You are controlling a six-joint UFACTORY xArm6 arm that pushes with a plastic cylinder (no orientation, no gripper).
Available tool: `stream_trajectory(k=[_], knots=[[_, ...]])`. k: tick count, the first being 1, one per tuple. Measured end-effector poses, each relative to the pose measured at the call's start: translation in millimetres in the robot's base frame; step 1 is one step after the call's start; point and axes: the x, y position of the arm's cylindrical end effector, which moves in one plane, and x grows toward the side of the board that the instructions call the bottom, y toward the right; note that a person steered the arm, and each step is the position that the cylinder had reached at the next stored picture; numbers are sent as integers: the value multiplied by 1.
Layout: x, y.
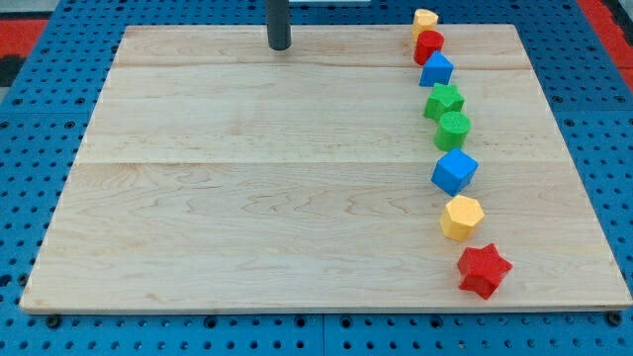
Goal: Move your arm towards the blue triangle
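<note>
In the camera view, my tip (280,46) rests near the view's top edge of the wooden tabletop (247,188), a little left of centre. My end effector is only a straight dark rod, so it has no parts to stand apart or together, and it touches no block.

All the blocks stand in a loose column far toward the view's right of my tip. At the top of the column, roughly level with my tip, sits a small yellow block (425,19), its shape too small to tell, with a red block (428,45) touching it just below. The blue triangle (435,69) comes next, just below the red block, to the right of my tip, slightly lower in the view and well apart from it.

Further down and right of my tip follow a green star (444,100), a green cylinder (453,130) touching it, a blue cube (455,171), a yellow hexagon (461,217) and a red star (484,270) nearest the view's bottom.
</note>
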Motion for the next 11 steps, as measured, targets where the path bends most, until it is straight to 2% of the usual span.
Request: stream_trajectory(k=[4,6,10,11], knots=[[78,14],[102,36],[111,57],[111,111]])
